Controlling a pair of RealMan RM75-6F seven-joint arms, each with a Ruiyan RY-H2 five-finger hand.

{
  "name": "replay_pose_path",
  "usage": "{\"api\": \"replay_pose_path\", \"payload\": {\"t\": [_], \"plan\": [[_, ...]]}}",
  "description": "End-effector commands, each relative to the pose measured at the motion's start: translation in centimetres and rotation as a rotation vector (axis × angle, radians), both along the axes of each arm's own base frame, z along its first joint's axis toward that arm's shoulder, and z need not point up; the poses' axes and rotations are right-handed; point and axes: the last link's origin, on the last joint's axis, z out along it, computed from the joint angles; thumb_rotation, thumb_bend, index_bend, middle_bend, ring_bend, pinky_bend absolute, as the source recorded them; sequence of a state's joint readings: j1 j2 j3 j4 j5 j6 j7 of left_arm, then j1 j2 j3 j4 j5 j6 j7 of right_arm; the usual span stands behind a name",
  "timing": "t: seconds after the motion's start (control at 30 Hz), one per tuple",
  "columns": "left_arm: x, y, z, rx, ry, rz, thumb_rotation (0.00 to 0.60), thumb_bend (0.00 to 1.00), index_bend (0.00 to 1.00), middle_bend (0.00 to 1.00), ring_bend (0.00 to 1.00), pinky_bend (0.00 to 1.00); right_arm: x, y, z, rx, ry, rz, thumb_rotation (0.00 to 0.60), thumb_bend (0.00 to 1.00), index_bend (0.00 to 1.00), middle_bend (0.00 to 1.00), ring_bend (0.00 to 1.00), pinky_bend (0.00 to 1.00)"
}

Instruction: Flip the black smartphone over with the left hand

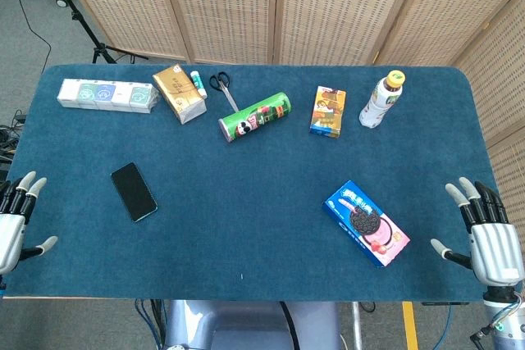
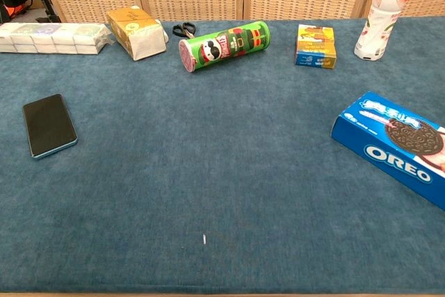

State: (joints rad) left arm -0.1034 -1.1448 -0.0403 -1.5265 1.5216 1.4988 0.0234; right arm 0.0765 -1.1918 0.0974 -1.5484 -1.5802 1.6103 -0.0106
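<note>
Flat glossy black smartphone point(image 1: 134, 191) lies on blue felt; left hand point(image 1: 15, 215) empty, fingers spread.

We see only part of the silver-and-black left hand point(image 1: 16, 219) in the head view, its wrist and outer side cut off by the left edge; the chest view does not show it. The silver right hand point(image 1: 490, 239) loses its wrist at the bottom right corner. In the chest view, the blue Oreo biscuit box point(image 2: 393, 145) runs past the right edge, and the clear drink bottle with the yellow cap point(image 2: 379, 15), beyond the box, has its top clipped. The black-handled scissors point(image 2: 184, 30) are partly hidden behind the green crisp tube point(image 2: 224, 45).
</note>
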Motion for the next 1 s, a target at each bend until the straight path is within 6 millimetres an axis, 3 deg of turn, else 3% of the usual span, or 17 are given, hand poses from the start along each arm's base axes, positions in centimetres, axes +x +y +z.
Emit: {"api": "replay_pose_path", "payload": {"t": [0.03,0.2,0.53,0.77,1.0], "plan": [[-0.1,0.0,0.0,0.001,0.007,0.002,0.600,0.00,0.00,0.00,0.00,0.00,0.0,-0.1,-0.1,0.000,-0.002,-0.001,0.600,0.00,0.13,0.00,0.00,0.08],[-0.4,1.0,-0.5,-0.013,0.018,-0.030,0.600,0.00,0.00,0.00,0.00,0.00,0.1,-0.1,-0.2,0.002,-0.009,0.000,0.600,0.00,0.13,0.00,0.00,0.08],[-2.8,8.0,-5.5,-0.235,0.012,-0.155,0.600,0.01,0.00,0.00,0.00,0.00,0.0,-0.5,0.0,-0.004,-0.024,-0.015,0.600,0.00,0.13,0.00,0.00,0.08],[-3.1,9.4,-8.1,-0.311,0.087,-0.191,0.600,0.26,0.00,0.00,0.00,0.00,-0.4,-0.9,0.2,-0.011,-0.026,-0.033,0.600,0.00,0.13,0.00,0.00,0.08],[-3.9,9.9,-10.0,-0.334,0.113,-0.158,0.600,0.28,0.00,0.00,0.00,0.00,-0.6,-0.9,0.2,-0.009,-0.029,-0.044,0.600,0.00,0.13,0.00,0.00,0.08]]}}
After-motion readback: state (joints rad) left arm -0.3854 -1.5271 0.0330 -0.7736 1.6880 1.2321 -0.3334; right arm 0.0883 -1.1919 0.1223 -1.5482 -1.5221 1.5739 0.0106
